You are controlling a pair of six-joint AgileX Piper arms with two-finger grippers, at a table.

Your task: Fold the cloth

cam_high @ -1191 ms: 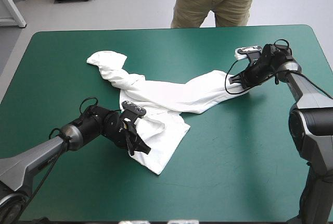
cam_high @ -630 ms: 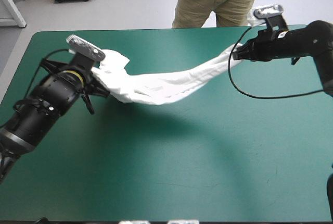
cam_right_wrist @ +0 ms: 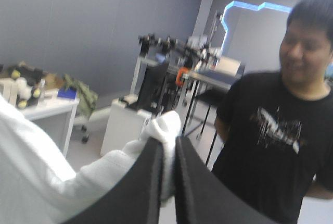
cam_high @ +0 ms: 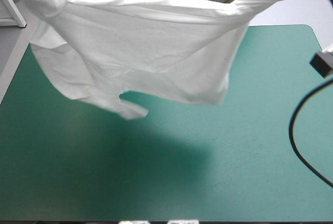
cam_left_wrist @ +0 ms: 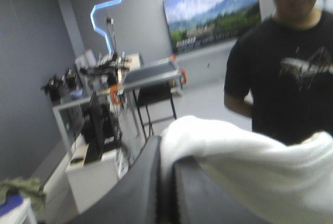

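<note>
The white T-shirt (cam_high: 145, 52) hangs spread in the air above the table, stretched between its two upper corners, with a sleeve dangling at its lower edge. Only part of my right gripper shows in the high view, at the right edge; both corners run out past the picture's edge. In the left wrist view my left gripper (cam_left_wrist: 166, 148) is shut on the T-shirt (cam_left_wrist: 250, 166), a fold of white cloth bulging between and past the black fingers. In the right wrist view my right gripper (cam_right_wrist: 167, 143) is shut on the T-shirt (cam_right_wrist: 31, 172) too, a small tuft sticking up between the fingertips.
The teal-green table cover (cam_high: 208, 172) lies below the hanging shirt, with the shirt's shadow across its middle. The shirt hides most of the table's far edge and its far left corner.
The left arm has risen out of the high view, the right one almost, carrying the shirt up. It was a twisted band stretched low over the table; now it hangs open and wide.
</note>
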